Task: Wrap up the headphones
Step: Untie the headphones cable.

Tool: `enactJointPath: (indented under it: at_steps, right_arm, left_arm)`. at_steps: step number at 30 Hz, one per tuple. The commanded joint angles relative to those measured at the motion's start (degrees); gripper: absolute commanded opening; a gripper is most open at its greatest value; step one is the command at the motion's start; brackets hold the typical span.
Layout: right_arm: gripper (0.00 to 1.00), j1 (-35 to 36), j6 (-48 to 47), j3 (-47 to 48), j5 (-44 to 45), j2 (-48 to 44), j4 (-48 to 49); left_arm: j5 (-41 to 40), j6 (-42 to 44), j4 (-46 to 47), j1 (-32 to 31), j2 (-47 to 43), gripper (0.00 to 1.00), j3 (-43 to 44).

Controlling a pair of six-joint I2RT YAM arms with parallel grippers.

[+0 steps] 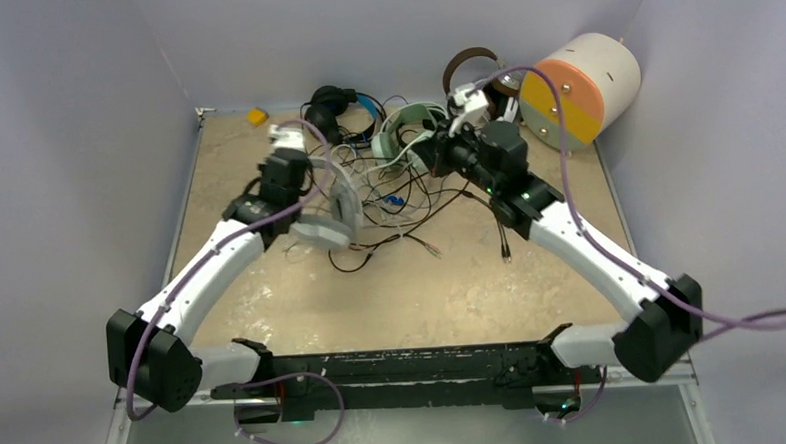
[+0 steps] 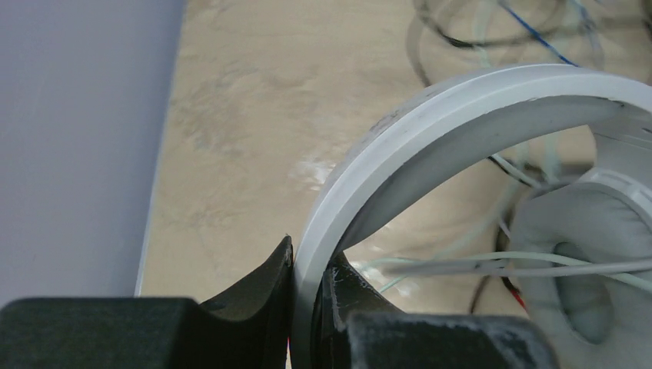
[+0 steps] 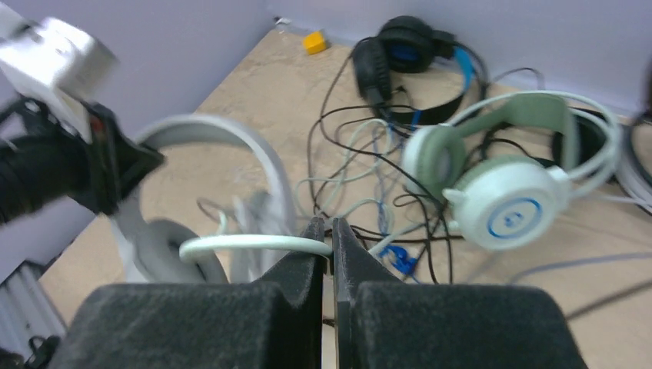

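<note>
Over the left side of the table (image 1: 422, 291), your left arm stretched forward and the left gripper (image 2: 307, 265) was clamped on the headband of the white-grey headphones (image 2: 461, 100), held at the edge of the cable tangle (image 1: 408, 206). Toward the right, your right arm angled inward; the right gripper (image 3: 327, 234) was pinched shut on a pale cable (image 3: 246, 244), near the mint-green headphones (image 3: 492, 184).

A white-grey plastic headset (image 1: 330, 210) hangs from the left gripper left of centre above the beige surface (image 1: 422, 291), with thin tangled cables (image 1: 408, 206) to its right. Behind them lie a mint-green headset (image 1: 405, 126) and a black blue-banded headset (image 1: 334, 104). A small yellow block (image 1: 256, 116) sits in the far-left corner and a big cream cylinder (image 1: 588, 83) at the far right.
</note>
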Motion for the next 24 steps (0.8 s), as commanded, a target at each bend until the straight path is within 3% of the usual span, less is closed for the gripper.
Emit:
enactJointPath:
  at_steps: [1,3,9,17,20,24]
  right_arm:
    - [0.00,-2.22,5.76,-6.45,16.34,-9.40,5.65]
    - [0.00,-5.84,13.01,-8.19,24.39,-11.74,0.79]
    - [0.00,-19.42,29.40,-17.40,24.51,-17.17,-2.83]
    - [0.00,-28.58,38.71,-12.48,25.77,-11.85,-19.54]
    - [0.00,-35.71,40.92,-9.45,23.43,-9.59,-25.10]
    - [0.00,-37.59,37.86,-6.58,24.94,-8.55,-26.98]
  left_arm:
    - [1.67,-17.16,-0.17,13.04,-5.39,0.00,5.83]
    - [1.71,-21.58,-0.37,16.81,-7.11,0.00,6.05]
    - [-3.07,-35.05,-6.92,23.93,-7.80,0.00,10.26]
    - [-3.08,-48.65,-10.80,31.34,-11.31,0.00,11.66]
    - [-8.40,-53.27,-13.63,34.07,-14.04,0.00,12.83]
    - [-16.39,-57.19,-13.84,34.09,-18.38,0.00,11.44]
